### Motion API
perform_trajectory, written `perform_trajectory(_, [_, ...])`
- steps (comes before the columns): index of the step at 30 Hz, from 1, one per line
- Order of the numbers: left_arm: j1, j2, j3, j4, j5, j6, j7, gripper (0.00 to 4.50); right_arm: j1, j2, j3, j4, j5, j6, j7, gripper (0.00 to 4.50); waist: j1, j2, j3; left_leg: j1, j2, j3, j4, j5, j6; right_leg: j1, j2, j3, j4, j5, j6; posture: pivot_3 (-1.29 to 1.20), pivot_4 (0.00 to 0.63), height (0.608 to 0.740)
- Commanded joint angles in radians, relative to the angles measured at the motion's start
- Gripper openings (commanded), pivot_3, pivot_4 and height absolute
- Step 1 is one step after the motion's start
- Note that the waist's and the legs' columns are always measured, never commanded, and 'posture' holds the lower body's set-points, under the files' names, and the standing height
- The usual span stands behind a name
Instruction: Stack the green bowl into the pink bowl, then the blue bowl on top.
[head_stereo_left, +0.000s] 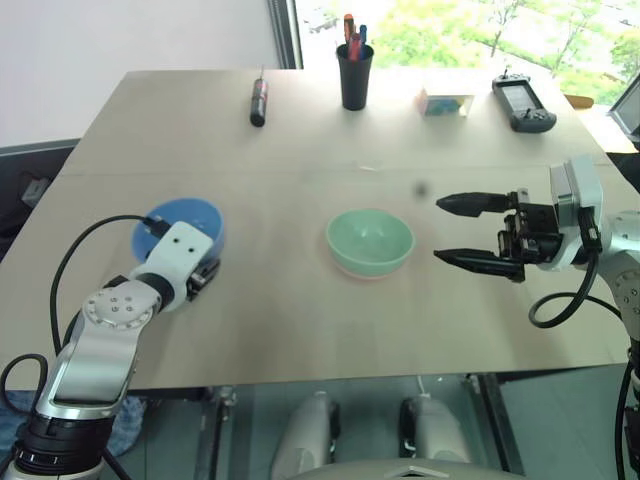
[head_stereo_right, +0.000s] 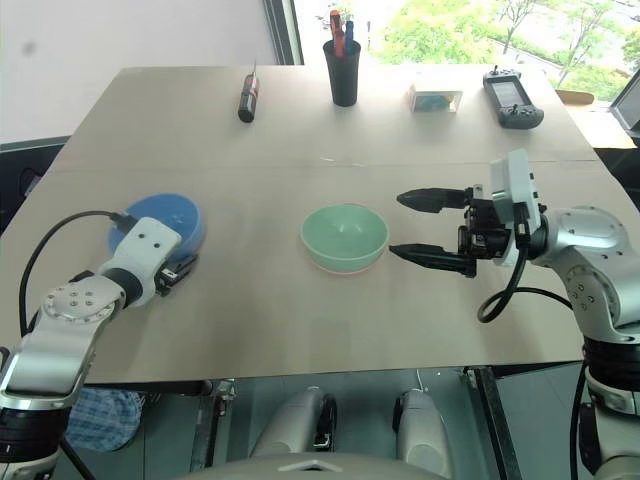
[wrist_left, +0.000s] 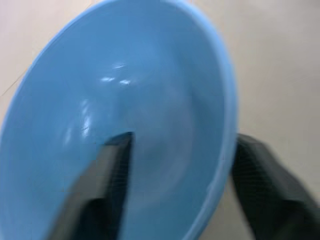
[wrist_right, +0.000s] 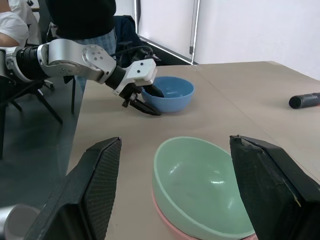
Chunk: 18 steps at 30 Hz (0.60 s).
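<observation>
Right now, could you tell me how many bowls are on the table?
3: the blue bowl at the left end effector, the green bowl mid-table, and the pink bowl nested beneath the green one, its rim just showing.

Office/lab w/ window: light wooden table, black cylindrical pen cup, black handheld controller, black office chair.

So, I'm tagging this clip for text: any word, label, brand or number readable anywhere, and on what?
None can be read.
Small box: printed face, too blurred to read.
Handheld controller: no legible marking.
Green bowl, blue bowl, pen cup: plain.
</observation>
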Motion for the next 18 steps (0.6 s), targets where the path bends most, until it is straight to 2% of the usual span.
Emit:
perform_trajectory(1, [-0.039,0.015,-0.016,0.01,0.012,-0.026,-0.023,0.77,0.003,-0.011,-0.039,-0.044,0.021,-0.021,-0.016,3.66,0.001,0.0,0.0,0.0,0.0,0.0,0.0,0.0,0.0,0.0,0.0,0.0,0.0,0.0,0.0,0.0,0.15,0.737])
perform_trajectory(3, [-0.059,0.018,-0.025,0.026,0.01,-0.029,-0.037,0.16,0.002,-0.012,-0.04,-0.041,0.017,-0.026,-0.021,3.66,0.001,0.0,0.0,0.0,0.0,0.0,0.0,0.0,0.0,0.0,0.0,0.0,0.0,0.0,0.0,0.0,0.15,0.737])
perform_trajectory(4, [-0.066,0.02,-0.029,0.033,0.01,-0.03,-0.046,0.0,0.002,-0.013,-0.04,-0.039,0.015,-0.03,-0.022,3.66,0.001,0.0,0.0,0.0,0.0,0.0,0.0,0.0,0.0,0.0,0.0,0.0,0.001,0.0,0.0,0.0,0.15,0.737])
perform_trajectory(10, [-0.149,0.026,-0.038,0.062,-0.028,-0.043,-0.125,0.0,0.013,-0.018,-0.041,-0.048,0.021,-0.03,-0.037,3.66,0.002,0.0,0.0,0.0,0.0,0.0,0.0,0.0,0.0,0.0,0.0,0.0,0.001,0.0,0.0,0.0,0.15,0.737])
perform_trajectory(13, [-0.248,0.028,-0.062,0.067,-0.07,-0.055,-0.2,0.0,0.013,-0.019,-0.038,-0.045,0.02,-0.033,-0.038,3.66,0.003,-0.001,0.001,0.0,0.0,0.0,0.001,0.0,0.0,0.0,0.0,0.0,0.001,0.0,0.0,0.0,0.15,0.737])
perform_trajectory(18, [-0.459,0.054,-0.174,0.074,-0.099,-0.086,-0.354,0.0,-0.009,-0.015,-0.031,-0.034,0.025,-0.029,-0.048,3.66,0.0,-0.004,0.003,-0.001,0.0,0.0,0.001,0.0,0.0,0.0,0.0,-0.001,0.001,0.0,0.0,0.0,0.15,0.737])
